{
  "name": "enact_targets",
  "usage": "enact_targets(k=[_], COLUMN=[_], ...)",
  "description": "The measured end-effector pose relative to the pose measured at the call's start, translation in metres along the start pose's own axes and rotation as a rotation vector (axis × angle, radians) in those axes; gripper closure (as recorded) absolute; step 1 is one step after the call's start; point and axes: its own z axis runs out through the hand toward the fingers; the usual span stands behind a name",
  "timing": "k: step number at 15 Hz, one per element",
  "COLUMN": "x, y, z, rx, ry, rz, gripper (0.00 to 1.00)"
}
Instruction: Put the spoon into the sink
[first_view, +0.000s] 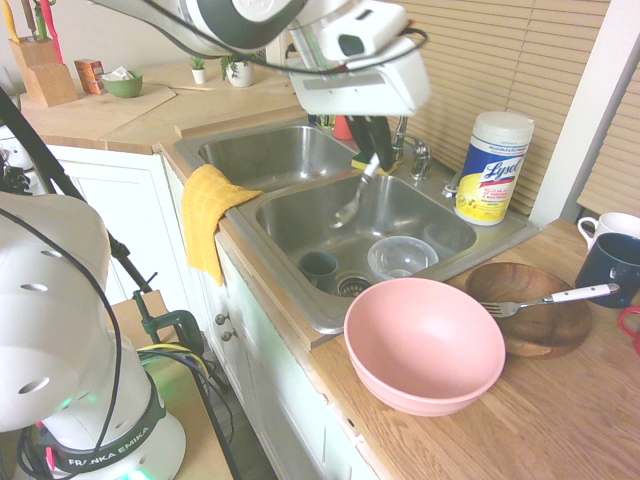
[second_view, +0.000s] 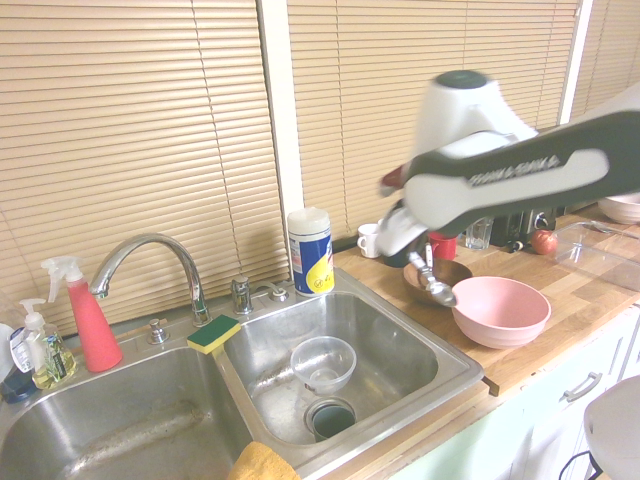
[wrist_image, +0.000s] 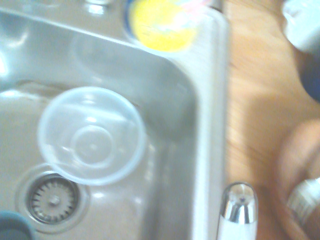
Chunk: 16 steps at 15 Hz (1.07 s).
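Gripper (first_view: 372, 150) clenched on spoon (first_view: 352, 203), handle pinched in the fingers, bowl end hanging down. In first exterior view spoon hangs above sink (first_view: 290, 215), clear of the floor. In second exterior view it reads over the counter (second_view: 560, 325), just beside pink bowl (second_view: 500, 310). Clear plastic bowl (first_view: 402, 257) and dark cup (first_view: 319, 268) sit in sink near drain (first_view: 352, 285). Fork (first_view: 550, 299) lies across wooden bowl (first_view: 545, 325). Wrist view: handle tip (wrist_image: 239, 210) above the rim.
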Motion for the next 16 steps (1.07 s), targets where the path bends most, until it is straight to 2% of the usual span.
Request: enact_targets(k=[2, 4, 6, 10, 16], x=[-0.019, -0.036, -0.034, -0.023, -0.065], y=[-0.05, -0.097, -0.124, -0.139, -0.161], z=[0.008, 0.031, 0.064, 0.142, 0.25], rx=[-0.032, -0.058, -0.088, -0.167, -0.317], ry=[0.02, -0.006, -0.038, -0.088, -0.175], rz=[-0.063, -0.116, -0.145, -0.182, -0.238], gripper=[1.0, 1.0, 1.0, 1.0, 1.0])
